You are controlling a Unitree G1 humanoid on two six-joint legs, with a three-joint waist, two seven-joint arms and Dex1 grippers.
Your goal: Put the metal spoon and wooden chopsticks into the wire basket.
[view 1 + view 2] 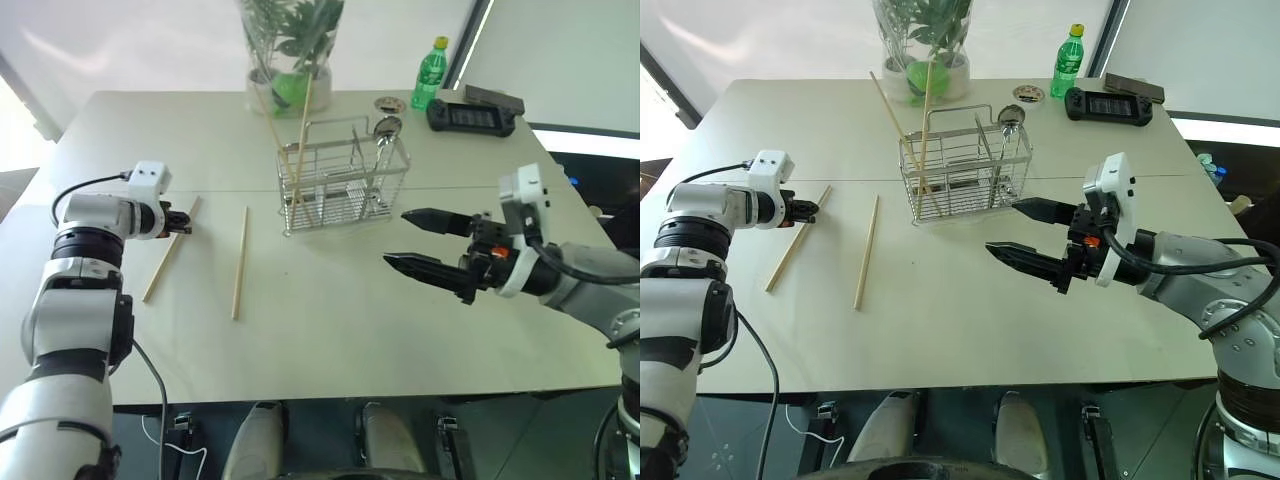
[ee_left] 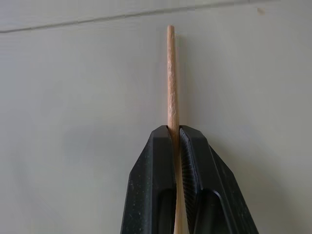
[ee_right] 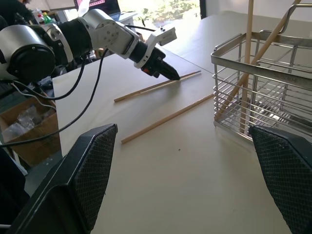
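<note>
Left jaws closed on a chopstick, right jaws spread wide

Nearest the camera, the right gripper (image 1: 425, 240) is seen held above the table (image 1: 330, 330), just in front of the wire basket (image 1: 342, 172), its two black fingers spread wide apart with nothing between them. At the far left, the left gripper (image 1: 184, 221) is shut on a wooden chopstick (image 1: 168, 255); in the left wrist view the stick is pinched tightly between both pads (image 2: 158, 161), its tip jutting out past the fingertips. That chopstick lies slanted on the tabletop, gripped close to its far end. A second chopstick (image 1: 239, 262) is laid flat on the table between the first stick and the basket, apart from both. The basket stands upright on the table, and two more chopsticks (image 1: 298, 130) are already leaned inside its left compartment, their tops rising well above the rim. The metal spoon (image 1: 385, 135) is stood in the right side of the basket, bowl up above the wires. Behind the basket a glass vase with green plants (image 1: 290, 50) is set; to its right stand a green bottle (image 1: 429, 74) and a black handheld device (image 1: 471, 116)
</note>
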